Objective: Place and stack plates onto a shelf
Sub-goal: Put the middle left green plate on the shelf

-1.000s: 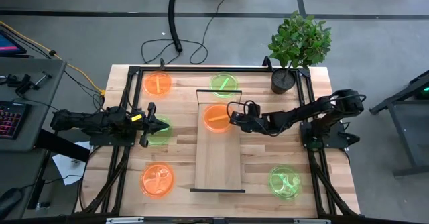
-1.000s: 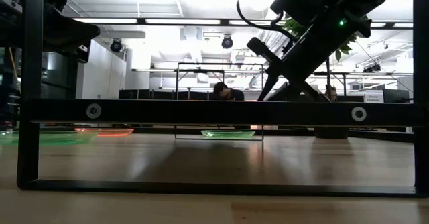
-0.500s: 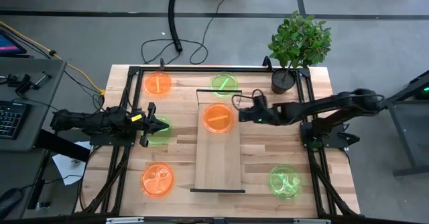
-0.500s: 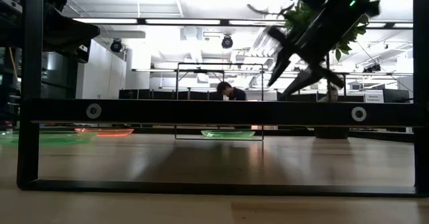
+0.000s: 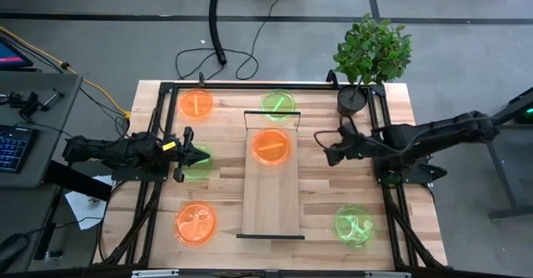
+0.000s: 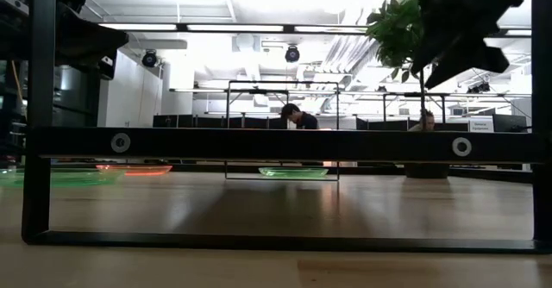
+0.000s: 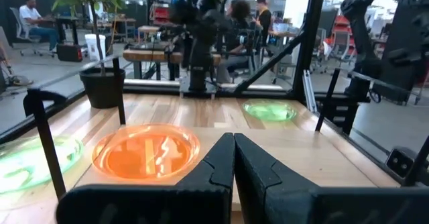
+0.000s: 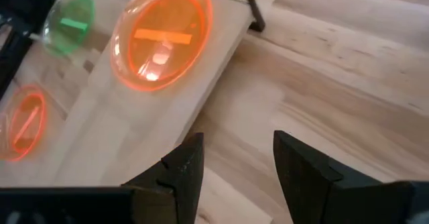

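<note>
One translucent neon orange round plate (image 5: 271, 146) sitting on long light wood shelf (image 5: 271, 207). Right gripper (image 5: 326, 151) hovering just beside shelf, fingers parted, empty; nearest loose green plate (image 5: 352, 225) lying nearer table's front. Left gripper (image 5: 196, 156) closed, empty, over green plate (image 5: 198, 166).

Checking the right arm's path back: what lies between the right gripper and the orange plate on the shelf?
In the high view, only bare wood separates the right gripper from the orange plate: tabletop, then the shelf edge.

1 plate (image 5: 271, 146) on shelf (image 5: 270, 203) far end | 5 plates on table (image 5: 321, 196) | plant (image 5: 366, 55) far-right corner
</note>
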Robot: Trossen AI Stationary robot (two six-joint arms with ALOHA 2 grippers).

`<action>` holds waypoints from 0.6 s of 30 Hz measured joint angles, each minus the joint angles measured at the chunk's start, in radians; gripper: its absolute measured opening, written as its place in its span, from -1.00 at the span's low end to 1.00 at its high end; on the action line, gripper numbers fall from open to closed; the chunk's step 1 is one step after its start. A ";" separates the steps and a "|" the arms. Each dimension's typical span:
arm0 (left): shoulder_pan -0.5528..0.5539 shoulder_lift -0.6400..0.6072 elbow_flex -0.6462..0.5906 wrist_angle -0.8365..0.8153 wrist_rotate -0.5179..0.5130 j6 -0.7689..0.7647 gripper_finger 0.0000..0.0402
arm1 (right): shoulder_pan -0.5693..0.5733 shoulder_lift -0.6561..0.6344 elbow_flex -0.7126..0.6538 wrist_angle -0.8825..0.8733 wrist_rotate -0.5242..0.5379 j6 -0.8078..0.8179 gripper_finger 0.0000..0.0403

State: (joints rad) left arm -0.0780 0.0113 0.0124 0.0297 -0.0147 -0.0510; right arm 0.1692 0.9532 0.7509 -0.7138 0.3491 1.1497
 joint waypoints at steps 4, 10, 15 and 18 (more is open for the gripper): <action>-0.001 0.000 0.000 0.152 -0.006 -0.112 -1.00 | 0.047 0.000 0.000 0.038 0.033 0.001 -0.20; 0.003 0.012 0.014 0.501 -0.236 -0.324 -1.00 | 0.060 0.000 0.000 0.141 0.092 0.002 -0.20; 0.036 0.140 0.186 0.172 -0.212 -0.445 -1.00 | 0.058 0.000 0.000 0.180 0.159 0.002 -0.20; 0.075 0.252 0.342 -0.143 -0.163 -0.530 -0.99 | 0.044 0.000 0.000 0.191 0.167 0.002 -0.20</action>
State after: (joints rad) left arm -0.0028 0.2634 0.3544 -0.1138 -0.1777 -0.5805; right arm 0.2133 0.9535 0.7506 -0.5223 0.5162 1.1515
